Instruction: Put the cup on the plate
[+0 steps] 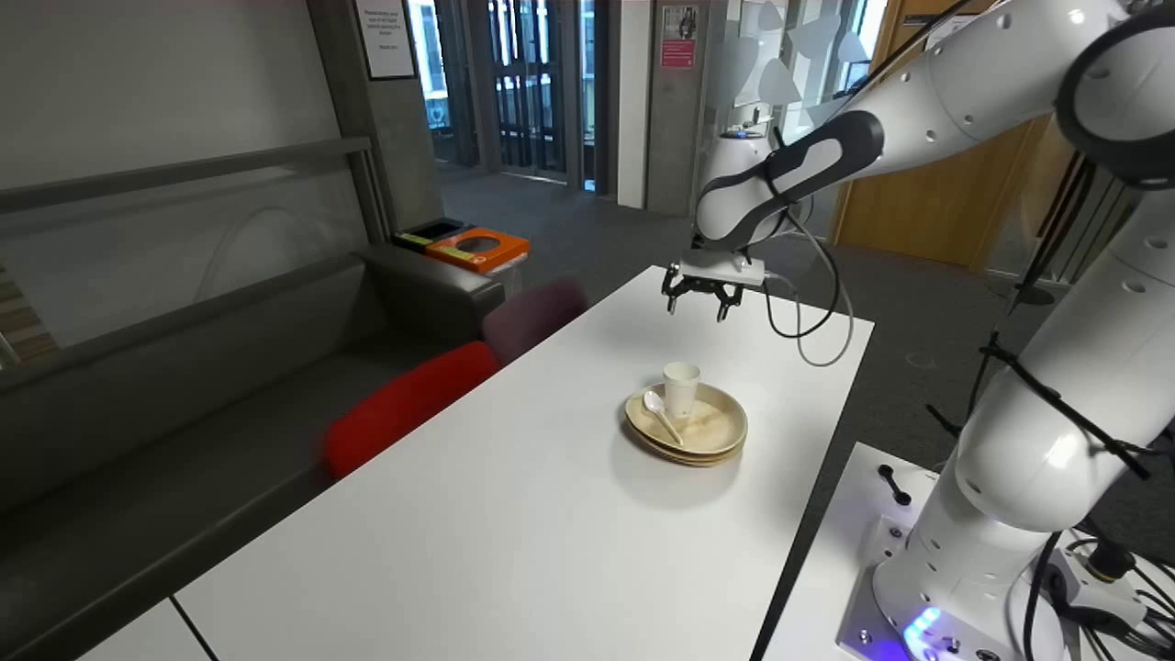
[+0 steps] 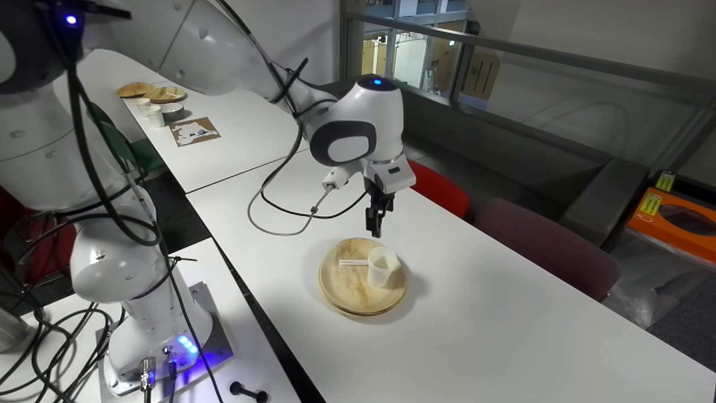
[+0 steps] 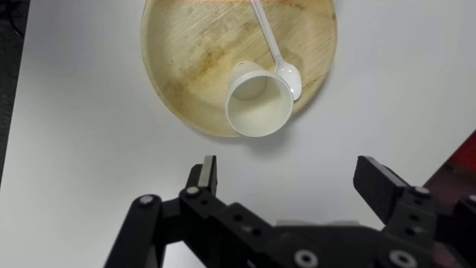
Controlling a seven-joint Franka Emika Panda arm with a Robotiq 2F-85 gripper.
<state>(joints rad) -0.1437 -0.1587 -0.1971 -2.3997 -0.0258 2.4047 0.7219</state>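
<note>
The small whitish cup (image 1: pixel 680 393) stands upright on the round tan-beige plate (image 1: pixel 721 428), near its edge. It also shows in an exterior view (image 2: pixel 380 271) and, with its open mouth facing up, in the wrist view (image 3: pixel 260 106). The plate's pale bare surface shows in an exterior view (image 2: pixel 358 294) and in the wrist view (image 3: pixel 193 63), where its top is cut off. My gripper (image 1: pixel 697 311) is open and empty, above the table and apart from the cup and plate. Its spread fingers show in the wrist view (image 3: pixel 286 158), and it appears edge-on in an exterior view (image 2: pixel 375 228).
A white spoon (image 3: pixel 273 44) lies on the plate beside the cup. The plate seems stacked on another plate. The white table (image 1: pixel 514 514) has a red chair (image 1: pixel 413 404) along one edge. More plates (image 2: pixel 166 94) and cups (image 2: pixel 154 116) stand on the far table part.
</note>
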